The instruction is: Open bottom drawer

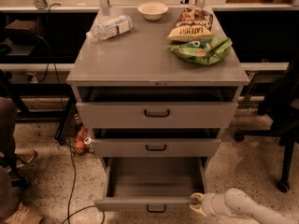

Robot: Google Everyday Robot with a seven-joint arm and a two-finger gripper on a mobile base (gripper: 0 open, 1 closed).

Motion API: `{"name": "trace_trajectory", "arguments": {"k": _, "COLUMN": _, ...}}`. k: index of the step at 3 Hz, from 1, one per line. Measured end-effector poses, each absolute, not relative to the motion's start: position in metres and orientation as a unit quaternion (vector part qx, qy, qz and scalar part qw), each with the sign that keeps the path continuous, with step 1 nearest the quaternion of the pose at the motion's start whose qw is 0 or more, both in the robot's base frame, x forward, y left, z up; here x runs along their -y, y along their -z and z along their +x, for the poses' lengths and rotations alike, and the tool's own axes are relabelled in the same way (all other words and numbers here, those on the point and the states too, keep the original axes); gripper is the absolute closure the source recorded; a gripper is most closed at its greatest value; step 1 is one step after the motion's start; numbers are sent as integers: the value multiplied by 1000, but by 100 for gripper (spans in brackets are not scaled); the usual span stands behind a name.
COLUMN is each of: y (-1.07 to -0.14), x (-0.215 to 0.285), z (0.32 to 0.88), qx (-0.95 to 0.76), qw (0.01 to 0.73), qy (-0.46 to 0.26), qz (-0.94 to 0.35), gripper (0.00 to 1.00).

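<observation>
The grey cabinet (159,55) has three drawers. The bottom drawer (152,203) is pulled far out, its empty inside showing, with a small black loop handle (156,209) on its front panel. My gripper (196,202) reaches in from the lower right on a white arm (243,205). It sits at the right end of the bottom drawer's front panel, touching its top edge. The top drawer (156,114) and middle drawer (155,147) stand slightly out.
On the cabinet top lie a plastic bottle (110,27), a white bowl (153,10) and two snack bags (196,36). A chair base (280,148) stands at the right. Cables (70,181) and cans (80,141) lie on the floor at the left.
</observation>
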State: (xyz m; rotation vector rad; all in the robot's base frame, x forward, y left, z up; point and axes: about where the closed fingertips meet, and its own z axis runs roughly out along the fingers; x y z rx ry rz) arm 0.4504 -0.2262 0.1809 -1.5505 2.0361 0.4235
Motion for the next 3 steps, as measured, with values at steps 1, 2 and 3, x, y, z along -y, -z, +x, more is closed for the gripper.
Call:
{"name": "trace_trajectory", "arguments": {"k": 1, "y": -183, "x": 226, "z": 450, "qx": -756, "qw": 270, "qy": -157, "qz": -575, "gripper": 99}}
{"name": "trace_trajectory", "arguments": {"k": 2, "y": -185, "x": 226, "z": 450, "qx": -756, "qw": 270, "qy": -157, "qz": -575, "gripper": 100}}
{"name": "trace_trajectory", "arguments": {"k": 3, "y": -185, "x": 226, "z": 450, "qx": -756, "qw": 270, "qy": -157, "qz": -575, "gripper": 100}}
